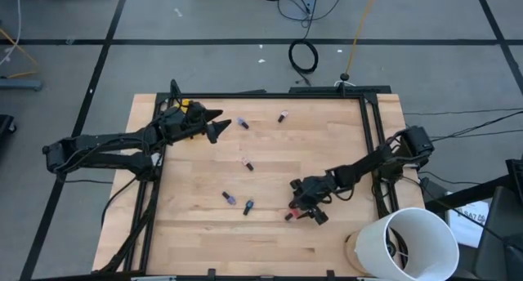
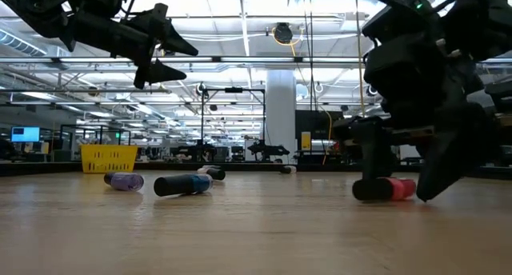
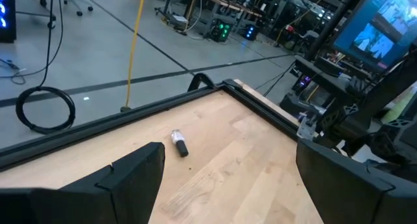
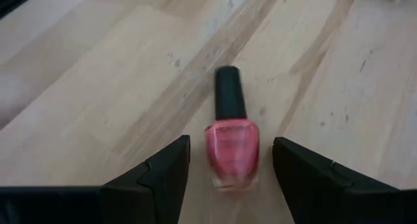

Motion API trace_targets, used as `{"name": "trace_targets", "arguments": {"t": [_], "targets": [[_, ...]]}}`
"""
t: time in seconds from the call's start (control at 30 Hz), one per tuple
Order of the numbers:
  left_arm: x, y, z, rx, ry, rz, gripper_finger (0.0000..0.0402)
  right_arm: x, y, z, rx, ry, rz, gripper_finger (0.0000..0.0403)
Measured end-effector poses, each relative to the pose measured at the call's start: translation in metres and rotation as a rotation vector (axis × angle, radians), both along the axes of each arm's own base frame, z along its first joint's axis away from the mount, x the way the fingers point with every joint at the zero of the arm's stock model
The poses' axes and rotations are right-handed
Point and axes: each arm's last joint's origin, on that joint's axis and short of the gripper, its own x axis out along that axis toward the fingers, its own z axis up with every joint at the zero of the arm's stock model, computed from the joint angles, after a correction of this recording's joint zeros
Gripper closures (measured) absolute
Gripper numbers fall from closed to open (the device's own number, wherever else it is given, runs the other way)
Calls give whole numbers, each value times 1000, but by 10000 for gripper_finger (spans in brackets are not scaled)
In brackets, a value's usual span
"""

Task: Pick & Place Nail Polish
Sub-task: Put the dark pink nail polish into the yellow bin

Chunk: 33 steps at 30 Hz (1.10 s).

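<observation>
**Pink bottle between right hand's fingers**

Lying flat on the counter [image 1: 270, 248] at lower right of the high view: pink nail polish bottle [image 4: 232, 152], dark cap pointing away, framed by the right hand [image 4: 229, 175], fingers spread either side, not clenched on it. Left of that, toward lower centre: purple bottle [image 1: 230, 198] and blue bottle [image 1: 248, 207], both on their sides. Mid-counter: one small pale bottle [image 1: 248, 164]. Farther up: two more bottles [image 1: 243, 123] near the back edge. At upper left, raised above the counter: left hand [image 1: 217, 124], released, empty.
</observation>
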Motion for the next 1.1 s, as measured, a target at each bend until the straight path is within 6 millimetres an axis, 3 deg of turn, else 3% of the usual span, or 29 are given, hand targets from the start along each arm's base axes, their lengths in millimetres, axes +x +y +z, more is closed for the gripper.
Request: {"name": "trace_targets", "arguments": {"t": [0.17,0.43,0.77,1.1], "targets": [[0,0,0,12,6,-2,62,2,-5,-2,16,5,-11,223],[0,0,0,26,13,-3,62,4,-13,-2,-1,2,-31,318],[0,0,0,27,16,-4,62,7,-21,6,-151,-96,-88,319],[0,-2,-6,-33,53,-29,62,5,-41,54,-295,-318,-221,320]]}}
